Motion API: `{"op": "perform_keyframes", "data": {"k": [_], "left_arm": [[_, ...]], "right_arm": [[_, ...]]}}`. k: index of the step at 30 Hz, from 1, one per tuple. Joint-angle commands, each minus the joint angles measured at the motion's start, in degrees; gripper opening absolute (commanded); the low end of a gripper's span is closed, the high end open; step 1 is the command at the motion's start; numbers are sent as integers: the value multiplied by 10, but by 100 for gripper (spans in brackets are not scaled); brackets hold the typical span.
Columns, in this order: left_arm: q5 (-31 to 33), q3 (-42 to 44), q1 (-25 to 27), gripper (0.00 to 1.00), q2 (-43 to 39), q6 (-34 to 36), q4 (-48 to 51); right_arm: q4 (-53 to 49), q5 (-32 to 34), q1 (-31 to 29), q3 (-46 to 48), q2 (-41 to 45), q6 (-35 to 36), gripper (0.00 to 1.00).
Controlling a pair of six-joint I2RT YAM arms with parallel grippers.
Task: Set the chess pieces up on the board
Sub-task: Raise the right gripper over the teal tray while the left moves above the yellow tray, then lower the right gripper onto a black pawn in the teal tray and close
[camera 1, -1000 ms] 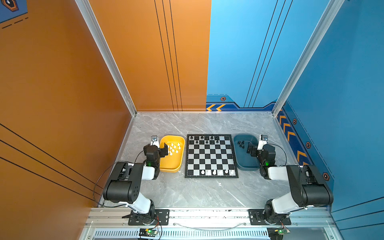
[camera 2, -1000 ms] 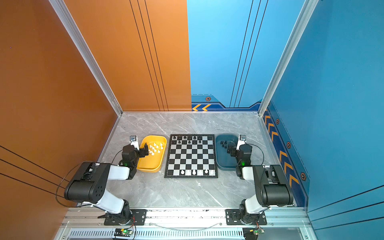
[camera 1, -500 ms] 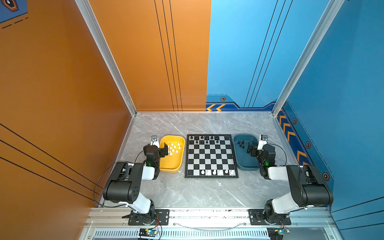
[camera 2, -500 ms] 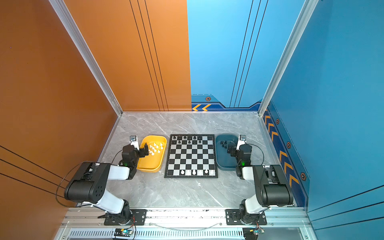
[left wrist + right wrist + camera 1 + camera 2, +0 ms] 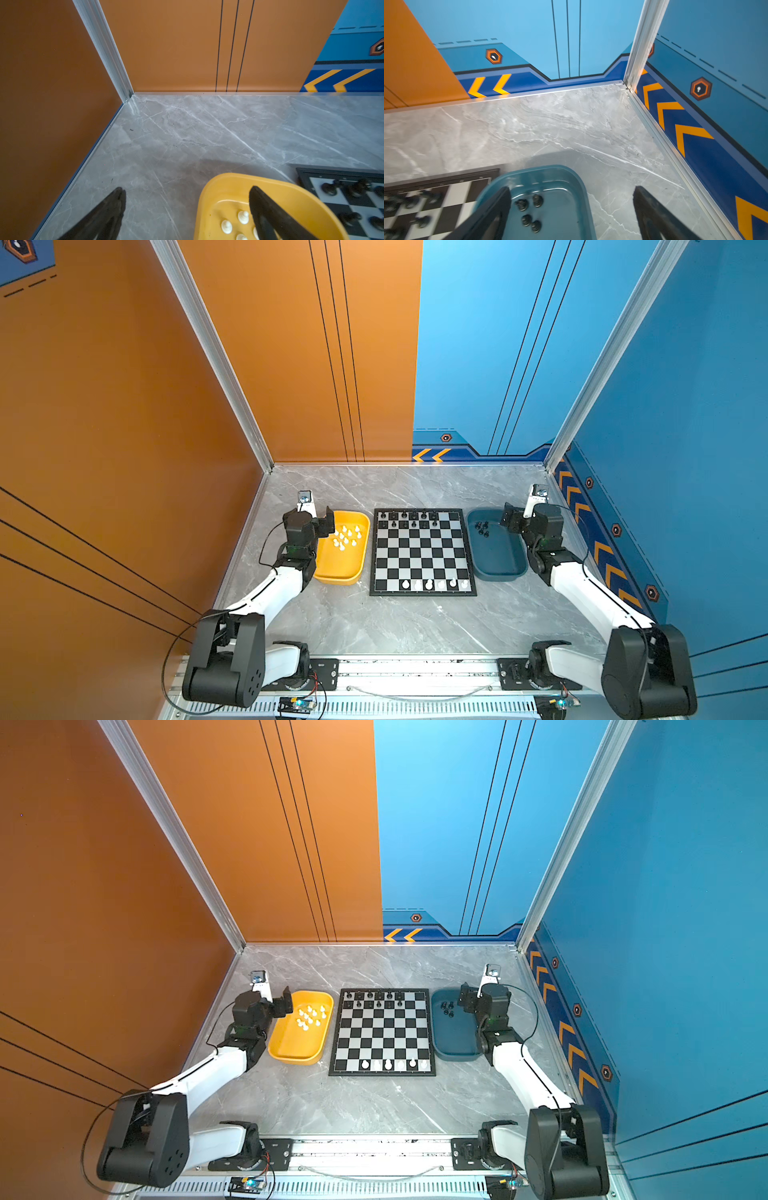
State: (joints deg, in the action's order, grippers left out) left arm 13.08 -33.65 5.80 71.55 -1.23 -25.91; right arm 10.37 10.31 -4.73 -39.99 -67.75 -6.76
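We see the board (image 5: pixel 422 556) lying flat in the middle of the grey marbled table (image 5: pixel 395 626), square to the table's edges. A yellow tray (image 5: pixel 338 570) sits just beside it on the left and a dark blue tray (image 5: pixel 500 562) just beside it on the right.

On the board, the placed black pieces (image 5: pixel 414 524) stand in the two far rows, mostly toward the left side. The placed white pieces (image 5: pixel 429 584) stand in a line along the near row, toward the right side. The spare white pieces (image 5: pixel 341 546) cluster upright at the far end of the yellow tray. The spare black pieces (image 5: pixel 482 526) form a small group at the far end of the dark blue tray, and we count four of them in the right wrist view (image 5: pixel 526 220).

The left gripper (image 5: pixel 326 524) hangs over the far left corner of the yellow tray, released and holding nothing. In the left wrist view (image 5: pixel 187 189) its dark fingers (image 5: pixel 270 214) stand wide apart. One is above the tray close to the spare white pieces, the other above bare table toward the orange wall.

The right gripper (image 5: pixel 508 517) hangs over the far right edge of the dark blue tray, also released and holding nothing. In the right wrist view (image 5: pixel 572 189) its fingers (image 5: pixel 492 214) are spread wide. One is just beside the spare black pieces, the other above the table toward the blue wall. The board side of that view is blurred.
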Motion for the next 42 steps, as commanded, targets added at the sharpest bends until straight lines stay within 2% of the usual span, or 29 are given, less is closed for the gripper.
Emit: {"op": "perform_keyframes", "data": {"k": [1,6,13,19,21,29,42], "left_arm": [[-54,-55,16,93,-2,-25,138],[-122,-135,43,88,27,-41,225],[-109,-185,91,87,50,-40,256],[-100,-198,115,87,50,-39,268],[-97,-197,118,83,44,-37,269],[-95,-183,122,83,22,-37,258],[-86,-179,129,83,19,-48,236]], "right_arm": [[-195,12,-19,-63,17,-26,91],[-374,1,-32,-189,-29,-63,82],[-487,-48,-39,-282,-108,-70,66],[-512,-75,-36,-331,-190,-68,55],[-513,-77,-35,-343,-213,-73,54],[-505,-84,-35,-371,-278,-84,50],[-481,-116,-13,-372,-331,-87,39]]}}
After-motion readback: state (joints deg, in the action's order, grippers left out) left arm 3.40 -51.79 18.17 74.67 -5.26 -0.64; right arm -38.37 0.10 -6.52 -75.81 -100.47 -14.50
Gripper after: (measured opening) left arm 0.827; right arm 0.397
